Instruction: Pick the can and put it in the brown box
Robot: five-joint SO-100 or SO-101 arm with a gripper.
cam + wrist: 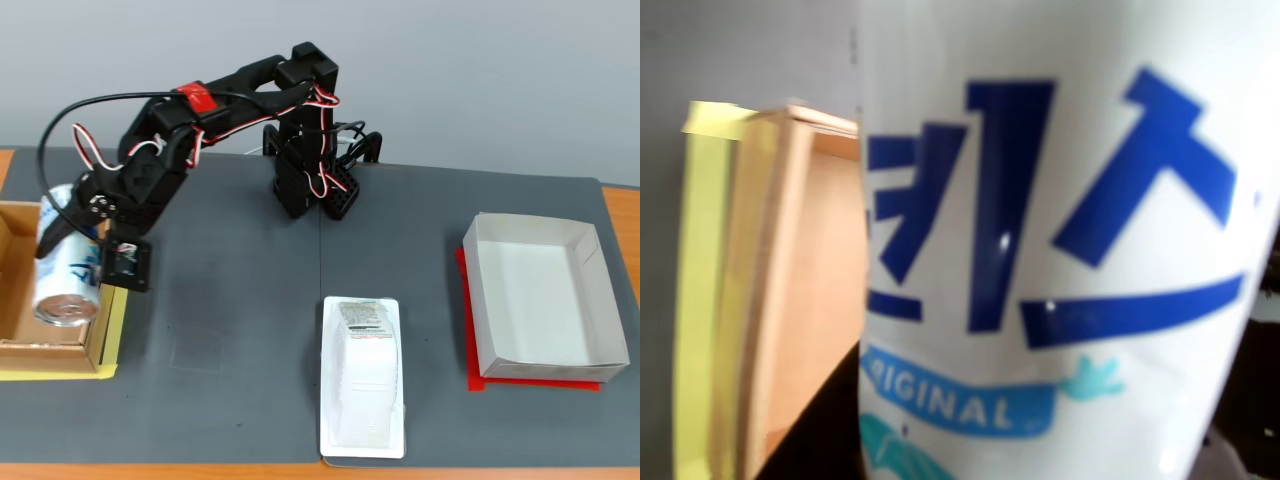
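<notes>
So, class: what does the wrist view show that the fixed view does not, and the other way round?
Only the wrist view shows the can's print close up: large blue lettering and the word ORIGINAL on the can.

Only the fixed view shows the whole arm, its claw around the can, the white paper box on the right, and the white tray package in the middle.

Both show the can, the brown box and the yellow sheet under it.
</notes>
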